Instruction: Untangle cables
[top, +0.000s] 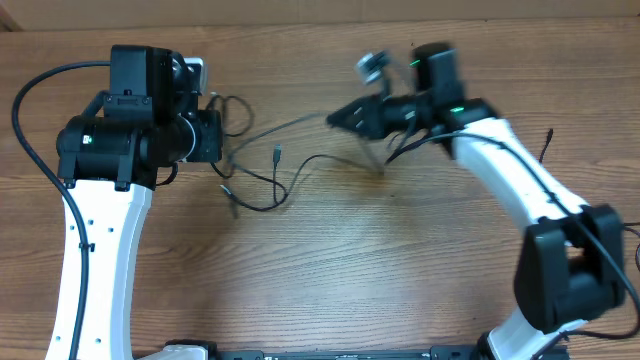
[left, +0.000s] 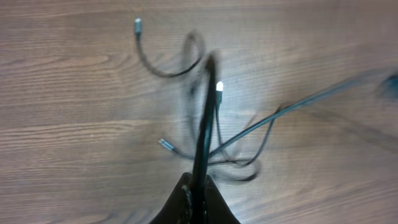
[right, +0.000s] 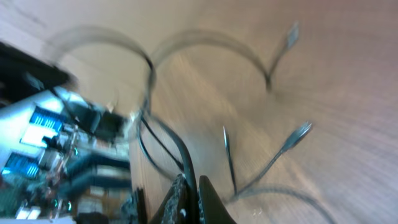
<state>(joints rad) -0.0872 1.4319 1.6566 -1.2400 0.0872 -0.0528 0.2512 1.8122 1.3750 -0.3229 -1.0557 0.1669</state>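
Pressed together, the left pincer (left: 198, 182) pinches one strand of the thin black flexible cables (left: 249, 134). In the left wrist view that strand rises from between its dark fingers (left: 177, 205) as a thick, blurred line. Past the left pincer, the other strands loop and cross one another on the brown wood-grain tabletop (left: 68, 112). Three small plug tips (left: 138, 25) show there: one far beyond the left pincer, one bright tip just beside the held strand, and one nearer, lying flat on the wood. A single strand runs away from the left pincer in a long straight line toward the upper right of that view.

From overhead, the left pincer (top: 220, 140) sits at the edge of the cables (top: 262, 190), whose loose loops lie on the tabletop (top: 400, 260) just beside it. The right pincer (top: 335, 118) is well apart from the left pincer, across the loops, and is blurred. A pale, straight strand stretches between the two.

In the right wrist view the right pincer (right: 189, 183) also has its fingers (right: 208, 202) squeezed shut, with a black strand of the cables (right: 165, 140) coming out from between them. Two plug tips (right: 301, 130) hang or lie beyond; blur hides which. Dark equipment with blue lights shows on that view's left side.
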